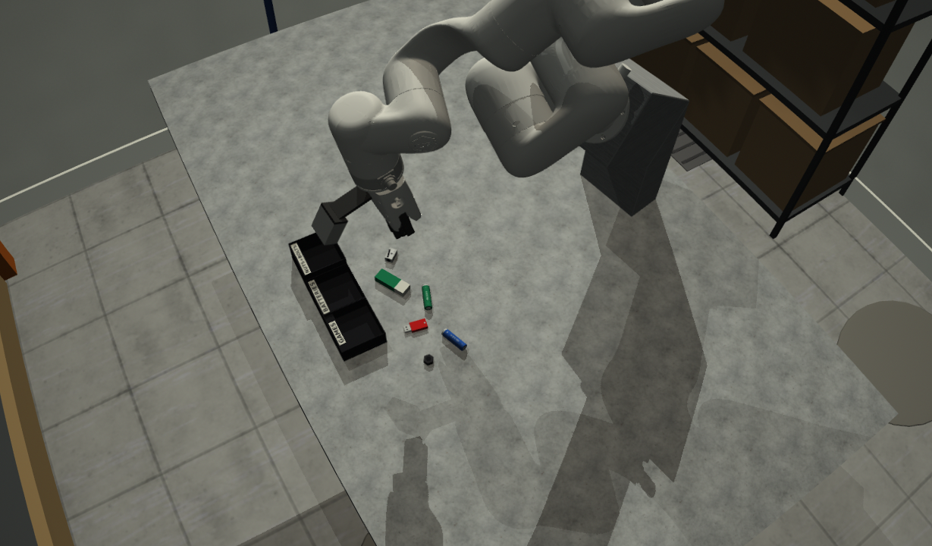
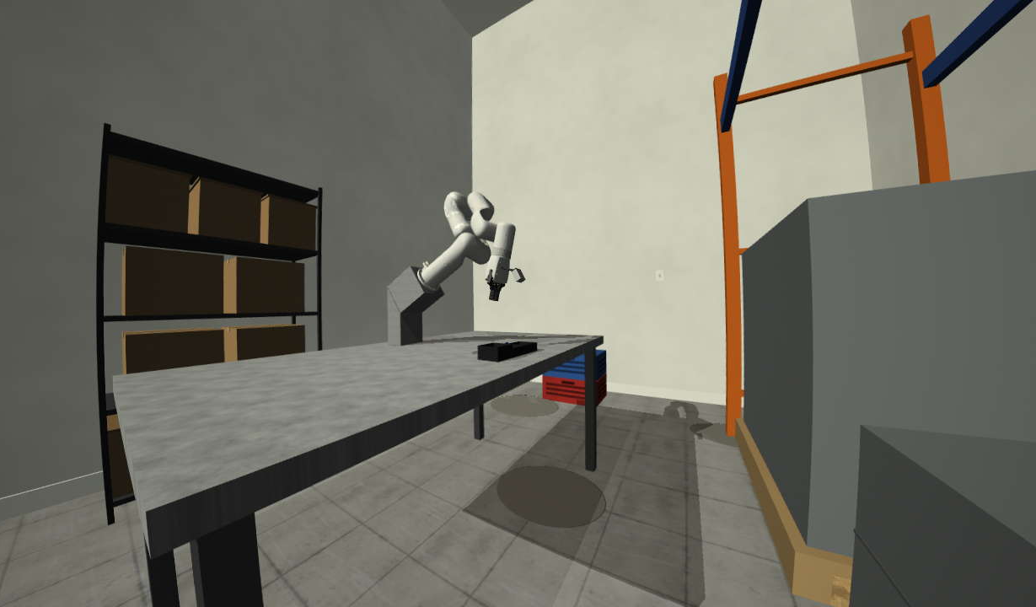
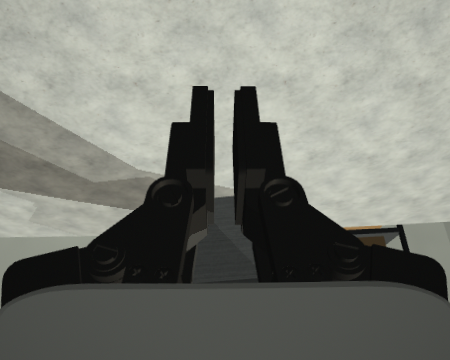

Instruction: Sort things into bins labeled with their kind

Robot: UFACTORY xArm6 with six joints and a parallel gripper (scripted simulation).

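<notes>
My gripper [image 1: 404,234] [image 2: 494,298] [image 3: 223,117] is nearly closed with nothing between its fingers, above the table beyond the sharpener. Three joined black bins stand left: NUTS+BOLTS [image 1: 299,259], partly hidden by the wrist camera, BATTERIES [image 1: 318,297] and GAMES [image 1: 336,333]. I see nothing in the visible parts of them. On the table right of them lie a small metal sharpener [image 1: 390,255], a green and white eraser [image 1: 387,279], a green battery [image 1: 426,297], a red USB stick [image 1: 418,325], a blue battery [image 1: 453,339] and a black nut [image 1: 428,359].
The table [image 1: 509,271] [image 2: 294,407] has its left edge just beyond the bins. The arm's grey base [image 1: 632,149] [image 2: 405,309] stands at the table's far side. A shelf rack with cardboard boxes [image 1: 788,136] [image 2: 175,282] stands behind it.
</notes>
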